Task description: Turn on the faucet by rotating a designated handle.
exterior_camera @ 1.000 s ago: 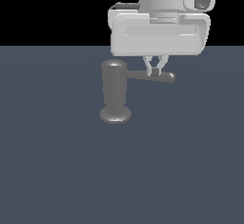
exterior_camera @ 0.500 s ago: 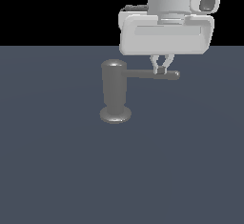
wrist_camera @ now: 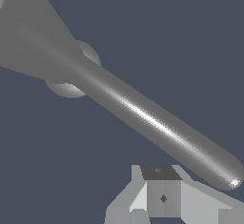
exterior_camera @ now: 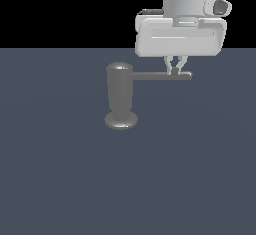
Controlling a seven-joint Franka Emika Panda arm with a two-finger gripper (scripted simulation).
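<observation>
Exterior view: end effector [exterior_camera: 175,69] fingers narrow, touching handle [exterior_camera: 160,76] nr tip.

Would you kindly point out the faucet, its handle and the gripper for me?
faucet [exterior_camera: 120,96]: exterior view, middle of the upright cylinder body.
handle [exterior_camera: 157,76]: exterior view, midway along the rod.
gripper [exterior_camera: 175,69]: exterior view, between the fingertips, just above the rod's outer end.

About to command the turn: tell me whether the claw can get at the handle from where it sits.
Probably yes. The claw hangs right above the handle, near its free tip, fingertips at the rod, and nothing stands between them. Whether it actually touches the rod is unclear.
</observation>
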